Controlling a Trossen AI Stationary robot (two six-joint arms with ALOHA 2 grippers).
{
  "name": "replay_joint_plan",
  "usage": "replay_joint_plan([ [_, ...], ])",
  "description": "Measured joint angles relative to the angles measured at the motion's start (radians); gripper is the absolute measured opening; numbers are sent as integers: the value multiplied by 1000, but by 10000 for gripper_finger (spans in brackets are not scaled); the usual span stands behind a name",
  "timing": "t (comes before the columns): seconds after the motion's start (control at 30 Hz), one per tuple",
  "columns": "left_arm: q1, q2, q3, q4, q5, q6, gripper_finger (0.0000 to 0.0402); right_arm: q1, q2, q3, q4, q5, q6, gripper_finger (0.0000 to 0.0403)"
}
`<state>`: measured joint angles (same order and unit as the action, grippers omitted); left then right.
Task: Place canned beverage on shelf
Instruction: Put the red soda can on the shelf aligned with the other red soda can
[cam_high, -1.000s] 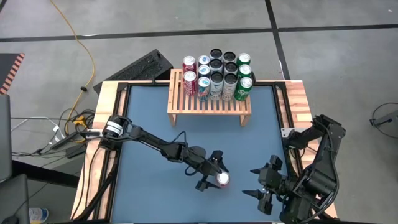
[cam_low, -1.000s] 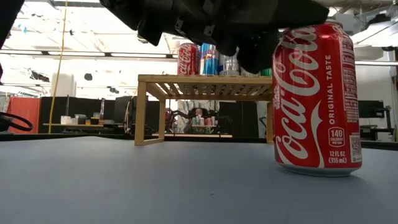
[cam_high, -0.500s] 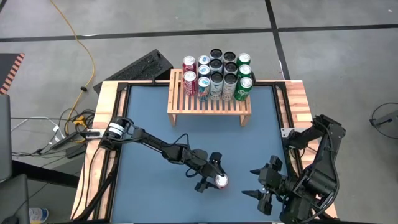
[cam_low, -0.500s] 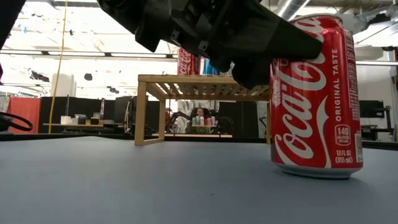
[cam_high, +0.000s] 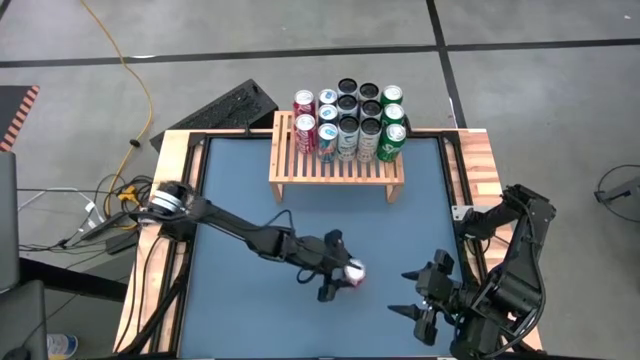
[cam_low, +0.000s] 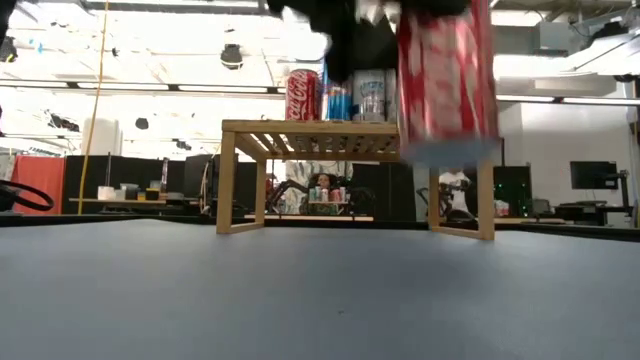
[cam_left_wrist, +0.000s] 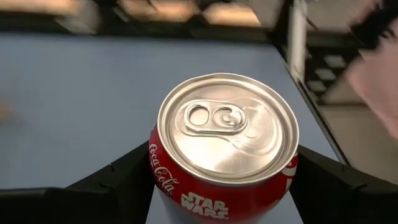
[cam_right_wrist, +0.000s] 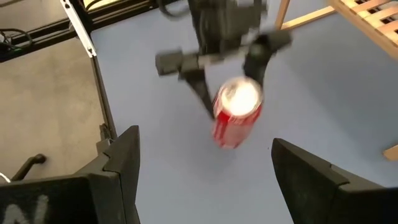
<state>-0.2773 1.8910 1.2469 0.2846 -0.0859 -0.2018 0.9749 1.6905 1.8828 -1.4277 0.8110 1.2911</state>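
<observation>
A red Coca-Cola can (cam_left_wrist: 224, 143) hangs above the blue table top, with my left gripper (cam_high: 338, 270) shut on it in the table's near middle. The low view shows the can (cam_low: 445, 80) well off the surface. The shelf (cam_high: 335, 160), a low light-wood slatted rack, stands on its short legs at the table's far side. Several cans (cam_high: 350, 120) stand on its far half. My right gripper (cam_high: 410, 292) waits open at the near right, and its wrist view sees the can (cam_right_wrist: 236, 115) from a distance. My left gripper pinches the can's side wall (cam_left_wrist: 158, 177) between its two fingers (cam_left_wrist: 124, 180), one on each side, below the top rim. The fingers reach in from the table's left, slanting a little downward. The can is lifted clear of the table, roughly upright, top up.
A light-wood frame (cam_high: 175, 210) borders the table on the left and right. The shelf's near half (cam_high: 335, 175) is bare slats. A black keyboard (cam_high: 225, 108) and a yellow cable (cam_high: 135, 90) lie on the floor beyond the table.
The can stood on the table between my left gripper's fingers. The gripper took hold of it, rolled its wrist and rose, and the can now hangs clear of the table, carried slightly toward the shelf.
</observation>
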Motion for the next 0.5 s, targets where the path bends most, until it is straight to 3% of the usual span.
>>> replay_joint_plan([
  [0.2,-27,-188,1,-135,-215,10,284,0,0,0,-12,11,0,286],
  [0.33,-5,-361,-11,-303,-270,29,284,-1,0,0,-18,47,-5,286],
  [0.5,105,-574,-124,-352,-324,60,284,-3,0,0,-40,91,-6,285],
])
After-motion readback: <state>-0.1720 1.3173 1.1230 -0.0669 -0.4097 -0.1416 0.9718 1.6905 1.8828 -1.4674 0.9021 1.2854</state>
